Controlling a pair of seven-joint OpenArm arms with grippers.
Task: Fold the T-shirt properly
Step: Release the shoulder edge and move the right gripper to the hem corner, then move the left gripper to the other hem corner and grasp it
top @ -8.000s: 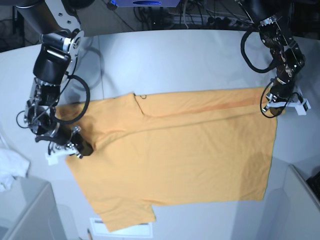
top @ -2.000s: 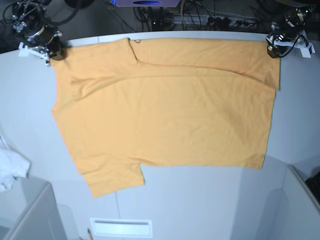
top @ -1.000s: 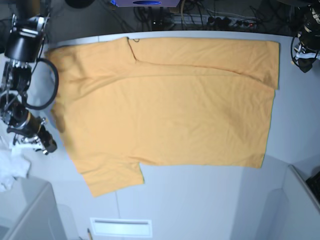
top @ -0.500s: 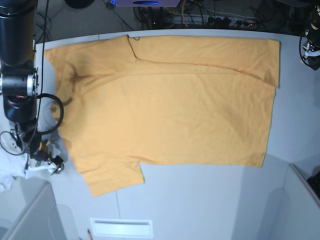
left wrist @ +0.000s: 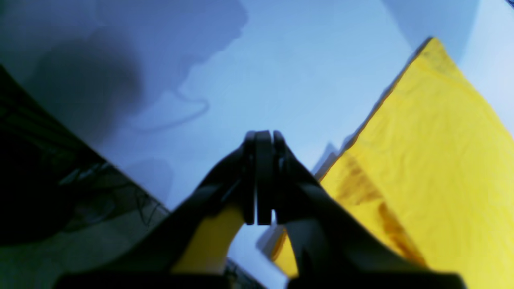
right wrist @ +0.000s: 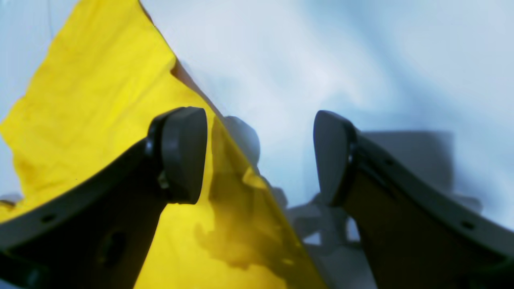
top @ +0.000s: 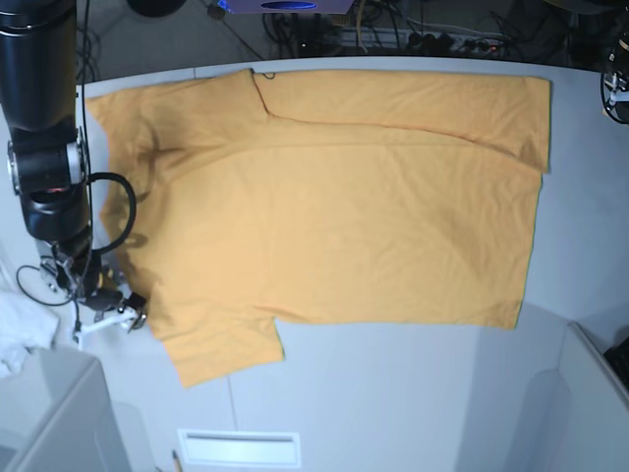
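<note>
The orange-yellow T-shirt (top: 334,197) lies on the grey table (top: 393,403) with its far side folded over, collar at the far left, hem to the right. My right gripper (top: 126,311) is open at the left edge of the near sleeve. In the right wrist view the right gripper (right wrist: 257,156) straddles the shirt's edge (right wrist: 100,100), one finger (right wrist: 182,152) over the cloth, the other over bare table. My left gripper (top: 619,90) is off the shirt's far right corner, mostly cut off by the frame. In the left wrist view the left gripper (left wrist: 263,138) is shut and empty, beside the shirt (left wrist: 441,160).
A small white cloth (top: 20,339) lies at the left edge beside a grey bin (top: 59,413). A grey box (top: 590,393) stands at the lower right. Cables (top: 393,34) run behind the table. A white label (top: 238,447) lies at the front edge.
Both grippers let go of the shirt's far corners. The right arm swung down to the near sleeve and edged toward it. The left arm drew off to the right edge.
</note>
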